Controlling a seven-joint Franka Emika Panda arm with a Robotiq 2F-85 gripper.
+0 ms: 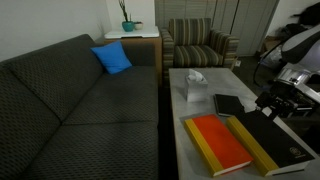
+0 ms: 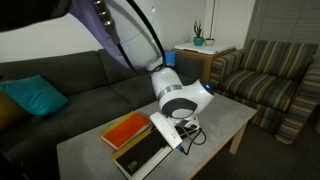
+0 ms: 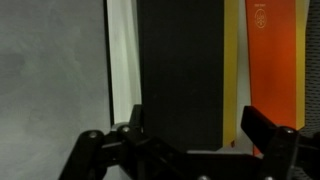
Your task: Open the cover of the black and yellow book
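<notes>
The black and yellow book [image 1: 272, 142] lies at the near end of the pale table, next to the orange-red book [image 1: 218, 143]. It also shows in an exterior view [image 2: 143, 153]. In the wrist view its black cover [image 3: 180, 70] fills the middle, with a yellow spine strip [image 3: 231, 75] on the right and a band of white pages [image 3: 122, 60] along its left edge. My gripper [image 3: 200, 130] is open, low over the book's end. One finger is at the cover's free edge, the other past the spine. It also shows in both exterior views [image 1: 276, 100] [image 2: 181, 128].
The orange-red book [image 3: 272, 60] lies right beside the spine. A small black book [image 1: 229, 105] and a white tissue box [image 1: 194, 86] sit farther along the table [image 1: 200, 105]. A dark sofa [image 1: 70, 100] runs along the table; a striped armchair [image 1: 200, 45] stands at its far end.
</notes>
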